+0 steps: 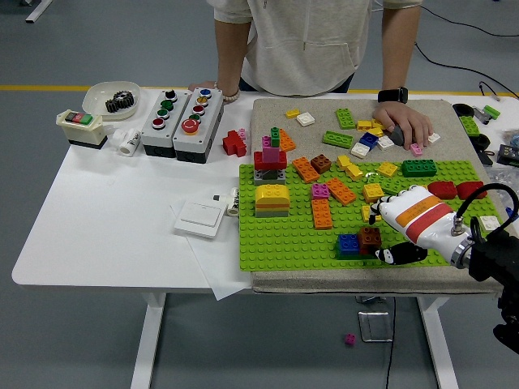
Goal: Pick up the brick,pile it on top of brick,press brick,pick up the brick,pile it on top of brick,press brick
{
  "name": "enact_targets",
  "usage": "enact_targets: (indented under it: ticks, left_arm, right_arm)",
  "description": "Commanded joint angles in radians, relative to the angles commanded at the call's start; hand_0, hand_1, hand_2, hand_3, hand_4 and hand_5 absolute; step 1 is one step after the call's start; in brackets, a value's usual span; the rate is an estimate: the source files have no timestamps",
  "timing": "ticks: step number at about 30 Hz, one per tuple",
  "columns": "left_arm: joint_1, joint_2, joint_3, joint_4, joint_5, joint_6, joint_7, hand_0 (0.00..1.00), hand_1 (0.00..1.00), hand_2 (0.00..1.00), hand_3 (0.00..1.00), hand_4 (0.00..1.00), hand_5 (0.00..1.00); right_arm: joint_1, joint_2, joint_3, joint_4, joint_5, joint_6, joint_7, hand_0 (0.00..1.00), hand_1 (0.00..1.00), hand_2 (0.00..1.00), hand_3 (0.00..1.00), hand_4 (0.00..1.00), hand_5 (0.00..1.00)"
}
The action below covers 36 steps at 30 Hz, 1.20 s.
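- Right hand lies low over the green baseplate near the tabletop's near right corner; palm down, thumb reaching toward the brown brick; it pinches nothing, black fingertips visible beyond the white shell.
- Brown brick sits touching a blue brick on the baseplate, just left of the thumb; likely the piece to lift or press, judged from the hand's place only.
- Loose bricks lie spread toward the far right edge; an orange brick and a yellow stack sit nearer the middle.
- A person's hand rests on loose bricks at the far right; keep clear of it.
- To do this well: close thumb and finger squarely on the brown brick's sides; lift straight up; line studs before pressing down flat; avoid nudging the blue neighbour.
- Left hand out of view.
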Motion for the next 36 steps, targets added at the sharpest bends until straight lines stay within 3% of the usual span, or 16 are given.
enact_targets:
  ticks: [20, 36]
  left_arm:
    - [-0.004, 0.001, 0.004, -0.001, -0.005, 0.000, -0.001, 0.752, 0.723, 0.715, 0.587, 0.643, 0.666]
    - [-0.006, 0.002, 0.005, -0.001, -0.005, -0.001, -0.002, 0.751, 0.723, 0.716, 0.588, 0.643, 0.665]
  right_arm:
    - [0.003, 0.000, 0.005, 0.002, 0.000, 0.004, -0.002, 0.271, 0.368, 0.653, 0.594, 0.827, 0.498]
    - [-0.032, -0.016, 0.045, 0.081, 0.000, -0.001, -0.009, 0.277, 0.373, 0.653, 0.594, 0.829, 0.498]
